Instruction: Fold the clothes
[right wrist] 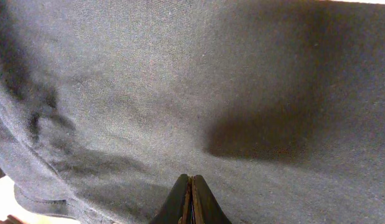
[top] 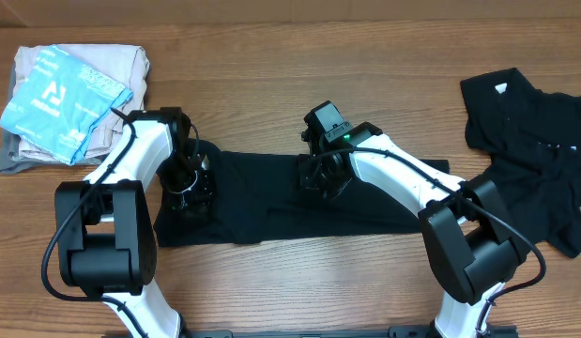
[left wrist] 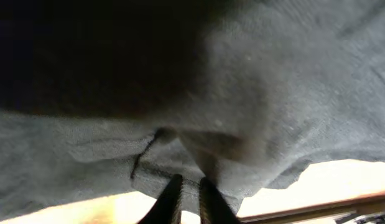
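A black garment [top: 262,202] lies stretched across the middle of the table as a long band. My left gripper [top: 187,192] is at its left end. In the left wrist view the fingers [left wrist: 189,190] are slightly open at the garment's edge [left wrist: 273,93], with the table showing bright below it. My right gripper [top: 323,178] is over the garment's middle. In the right wrist view its fingers [right wrist: 191,190] are pressed together, tips against the flat cloth [right wrist: 180,74]. A second black garment [top: 529,150] with a small white neck label lies crumpled at the far right.
A stack of folded pale clothes with a light blue printed piece on top [top: 69,99] sits at the back left corner. The wooden table [top: 299,75] shows bare behind the garment. The arm bases stand at the front edge.
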Controlling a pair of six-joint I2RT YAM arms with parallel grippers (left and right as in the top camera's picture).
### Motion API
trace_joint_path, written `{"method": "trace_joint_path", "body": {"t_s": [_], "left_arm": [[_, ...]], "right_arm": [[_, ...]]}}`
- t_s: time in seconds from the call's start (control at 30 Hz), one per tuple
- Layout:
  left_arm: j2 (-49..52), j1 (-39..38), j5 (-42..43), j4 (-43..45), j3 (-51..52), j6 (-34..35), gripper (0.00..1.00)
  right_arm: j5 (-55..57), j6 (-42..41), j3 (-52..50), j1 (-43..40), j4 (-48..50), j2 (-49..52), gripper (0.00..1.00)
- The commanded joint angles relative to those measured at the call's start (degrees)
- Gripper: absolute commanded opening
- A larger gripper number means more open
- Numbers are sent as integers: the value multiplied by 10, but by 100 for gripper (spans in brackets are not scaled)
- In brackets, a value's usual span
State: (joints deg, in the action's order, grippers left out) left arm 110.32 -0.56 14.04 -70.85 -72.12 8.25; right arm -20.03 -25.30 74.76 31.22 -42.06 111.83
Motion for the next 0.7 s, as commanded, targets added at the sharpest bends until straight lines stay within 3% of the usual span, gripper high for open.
{"method": "trace_joint_path", "body": {"t_s": [0.0, 0.13, 0.37, 0.5, 0.67], "left_arm": [[0, 14, -31, 8, 2, -5, 19], [0, 23, -40, 7, 12, 0, 36], [0, 24, -33, 48, 73, 10, 36], [0, 24, -22, 54, 81, 10, 25], [0, 25, -22, 44, 81, 10, 5]], "right_arm": [[9, 0, -6, 1, 0, 2, 4], [10, 0, -6, 1, 0, 2, 4], [11, 0, -6, 1, 0, 2, 4], [11, 0, -6, 1, 0, 2, 4], [11, 0, -6, 1, 2, 2, 4]]}}
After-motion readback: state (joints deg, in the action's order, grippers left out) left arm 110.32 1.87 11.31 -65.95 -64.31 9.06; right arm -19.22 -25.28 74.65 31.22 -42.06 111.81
